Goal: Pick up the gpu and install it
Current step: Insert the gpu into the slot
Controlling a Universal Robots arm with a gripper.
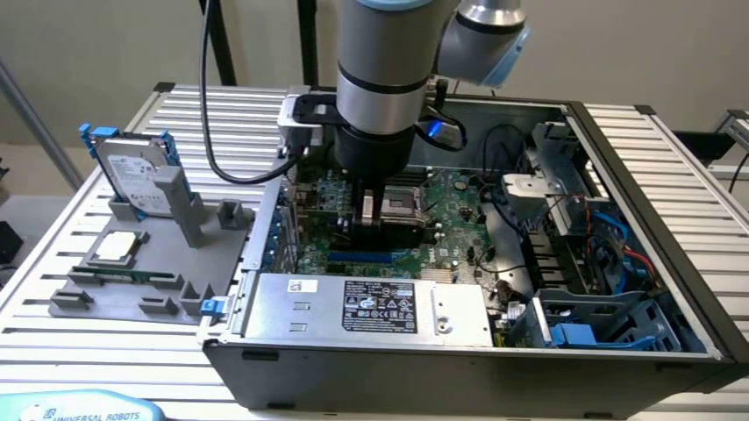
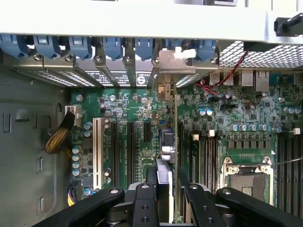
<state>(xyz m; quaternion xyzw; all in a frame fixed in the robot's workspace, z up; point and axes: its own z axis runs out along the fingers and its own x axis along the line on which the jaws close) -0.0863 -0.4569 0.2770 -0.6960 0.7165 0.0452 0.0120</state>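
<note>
On a slatted metal bench (image 1: 690, 158), before a plain pale wall: an open computer case (image 1: 468, 364), lying on its side, motherboard (image 1: 454, 197) facing up. Along the case wall nearest the exterior camera, a silver power supply (image 1: 363, 307) with a black label. On the exterior view's left, just beside the case, a grey fixture (image 1: 129, 294) carrying a hard drive (image 1: 131, 171) on end with blue rails and a small square CPU chip (image 1: 119, 248). From above, the arm (image 1: 381, 61), reaching straight down into the case, over the expansion slots. Jaws pinching the gpu (image 2: 165, 177) from both sides, neither spread wide nor pressed together. Stands on edge above the board, thin and upright, in line with the long slots. Reaches with its silver end bracket (image 2: 173, 61) to the rear wall of the case, among the row of blue latches (image 2: 78, 45). Cannot tell whether seated in its slot.
</note>
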